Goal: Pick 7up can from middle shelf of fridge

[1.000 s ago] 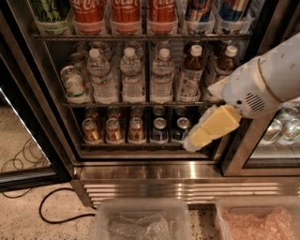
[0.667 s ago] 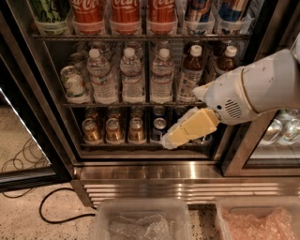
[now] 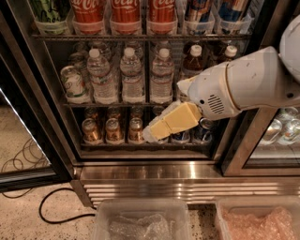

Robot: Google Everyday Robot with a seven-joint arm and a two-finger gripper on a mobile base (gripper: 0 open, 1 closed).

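Observation:
The 7up can [image 3: 72, 84], pale silver with green markings, stands at the far left of the middle shelf [image 3: 123, 104] inside the open fridge [image 3: 140, 172], next to several water bottles. My gripper [image 3: 161, 126], pale yellow on a white arm [image 3: 243, 82], reaches in from the right. It hangs in front of the bottom shelf's cans, below the middle shelf and well to the right of the 7up can. It holds nothing that I can see.
Water bottles [image 3: 132, 75] and brown bottles [image 3: 192, 63] fill the middle shelf. Coca-Cola cans [image 3: 125, 14] stand above, gold-brown cans [image 3: 113, 130] below. The glass door [image 3: 23, 140] is open at left. Two plastic bins [image 3: 140, 220] and a cable [image 3: 51, 206] are on the floor.
My arm and gripper have moved left across the front of the bottom shelf, closer to the fridge's middle. The 7up can has not moved.

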